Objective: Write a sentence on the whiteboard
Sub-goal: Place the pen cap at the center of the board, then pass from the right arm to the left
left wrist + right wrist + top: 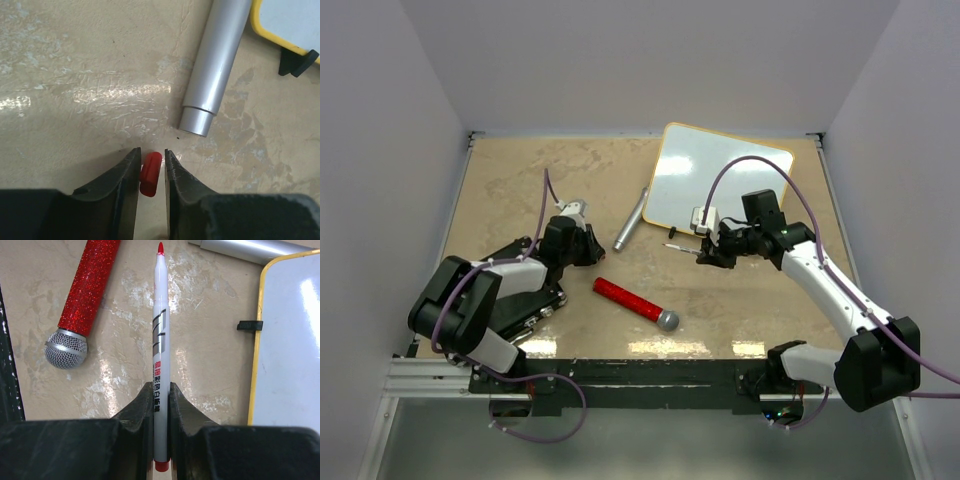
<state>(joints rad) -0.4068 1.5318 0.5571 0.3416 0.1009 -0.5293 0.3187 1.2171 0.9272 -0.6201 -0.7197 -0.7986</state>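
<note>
Marker bared, board blank: your right end effector point(160, 390) is clamped tight on the lower barrel of the marker point(160, 330). Its red tip is uncapped and points left across the counter point(520, 180), away from the whiteboard point(720, 175). The board lies at the far right of the counter, turned askew, with its near edge just beside that end effector. Its surface shows no red marks, so the sentence is not yet begun. The step in hand looks to be letting go of the cap with the left end effector, before bringing the tip onto the board. Turn the wrist so the nib faces the white surface. Then come in over the yellowish frame rather than across it, and land near the board's far left corner so the lines have room to run. Press lightly, since the board rests on small black tabs and would likely slide or rock under a hard stroke. Your left end effector point(151, 151) sits low at the left, jaws narrow with the red cap point(150, 175) loose between them. Leave the cap there, clear of the silver tube point(217, 65) lying just beyond. The red glitter microphone point(87, 290) rests nearer, between the arms. A black case with silver latches is in view at the left; the cap is off the pen.
</note>
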